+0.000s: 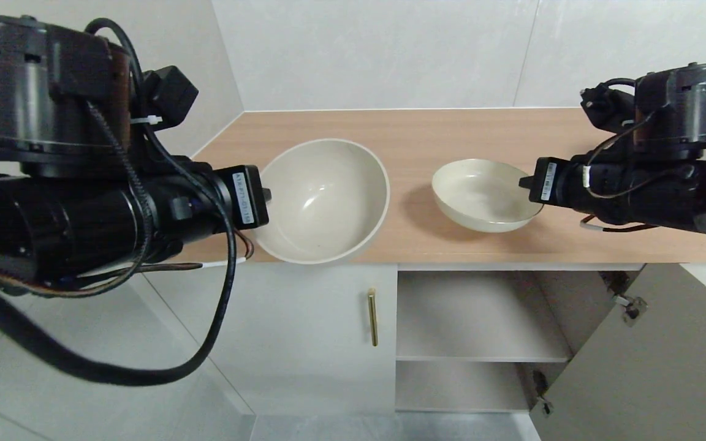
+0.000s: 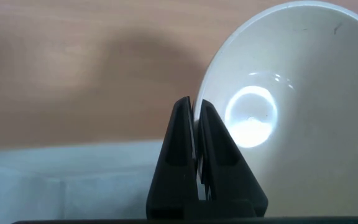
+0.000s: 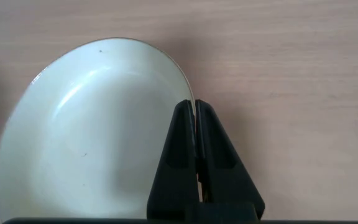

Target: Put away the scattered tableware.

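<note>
Cream deep bowl (image 1: 322, 199) sits rim-clamped in left end effector (image 1: 265, 195), cream shallow bowl (image 1: 482, 193) in right end effector (image 1: 524, 182).

Counter (image 1: 426, 131), mid-frame: deep bowl (image 1: 322, 202) centre-left, shallow dish (image 1: 482, 193) to its right, apart. Cabinet shelves (image 1: 475, 318) below, lower right.

- A white sticker (image 1: 244, 197) is stuck on the black housing just behind the left claw (image 1: 268, 195). A line of dark characters runs along it, too small for me to make out.
- A second white sticker (image 1: 546, 179) is on the housing just behind the right claw (image 1: 522, 182). It has the same sort of dark print, and I can't read that either.
</note>
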{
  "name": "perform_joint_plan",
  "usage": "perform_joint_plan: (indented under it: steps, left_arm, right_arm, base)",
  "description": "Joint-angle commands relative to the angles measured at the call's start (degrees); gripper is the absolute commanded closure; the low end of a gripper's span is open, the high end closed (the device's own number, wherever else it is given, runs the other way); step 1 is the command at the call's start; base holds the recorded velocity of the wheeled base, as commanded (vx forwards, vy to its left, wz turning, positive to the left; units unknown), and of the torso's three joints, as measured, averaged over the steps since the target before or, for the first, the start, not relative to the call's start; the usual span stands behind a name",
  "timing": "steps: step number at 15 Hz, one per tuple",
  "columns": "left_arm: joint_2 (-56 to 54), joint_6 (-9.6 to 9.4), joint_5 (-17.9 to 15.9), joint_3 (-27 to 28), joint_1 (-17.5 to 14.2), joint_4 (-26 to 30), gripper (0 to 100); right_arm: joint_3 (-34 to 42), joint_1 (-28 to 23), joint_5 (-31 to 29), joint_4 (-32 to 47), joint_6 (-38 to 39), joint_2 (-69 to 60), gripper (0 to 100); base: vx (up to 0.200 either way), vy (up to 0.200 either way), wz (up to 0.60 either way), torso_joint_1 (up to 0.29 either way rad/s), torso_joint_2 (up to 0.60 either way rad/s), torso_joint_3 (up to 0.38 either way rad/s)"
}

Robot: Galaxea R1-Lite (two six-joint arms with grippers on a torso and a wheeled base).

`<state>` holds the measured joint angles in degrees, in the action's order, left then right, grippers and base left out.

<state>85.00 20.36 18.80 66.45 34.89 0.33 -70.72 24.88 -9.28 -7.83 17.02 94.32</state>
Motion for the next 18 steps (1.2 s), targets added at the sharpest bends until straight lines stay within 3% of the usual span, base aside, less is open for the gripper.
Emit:
perform_joint_plan:
  steps: [1, 4, 8, 10, 12, 18]
  left_arm:
    - [-3.88, -0.58, -0.17, -3.52, 0.35, 0.02, 100]
    - [-9.77, -0.76, -0.08, -9.15, 1.59, 0.46, 100]
    - [-16.19, -1.02, -0.87, -16.62, -0.26, 0.37, 100]
    - [-19.35, -3.57, -4.03, -21.80, -2.72, 0.02, 100]
    - [-19.70, -3.75, -6.84, -22.07, -3.16, 0.02, 100]
    - [-19.53, -3.83, -7.28, -22.15, -3.25, 0.02, 100]
  right_arm:
    - [3.31, -0.01, 0.31, 2.82, 0.03, -6.34, 100]
    - [6.12, 0.34, 3.21, 4.05, 0.12, -13.64, 100]
    - [16.40, 1.40, 4.79, 4.05, -0.06, -19.35, 100]
    - [22.20, 1.49, 4.79, 3.87, -0.06, -21.81, 100]
    - [23.87, 1.49, 4.71, 4.05, -0.23, -22.42, 100]
    - [25.28, 1.49, 4.71, 3.87, -0.49, -20.75, 100]
  base:
    - [0.000, 0.000, 0.00, 0.000, 0.00, 0.000]
    - [0.000, 0.000, 0.00, 0.000, 0.00, 0.000]
    - [0.000, 0.000, 0.00, 0.000, 0.00, 0.000]
    - [0.000, 0.000, 0.00, 0.000, 0.00, 0.000]
    - [0.000, 0.000, 0.00, 0.000, 0.00, 0.000]
    - [-0.167, 0.000, 0.00, 0.003, 0.00, 0.002]
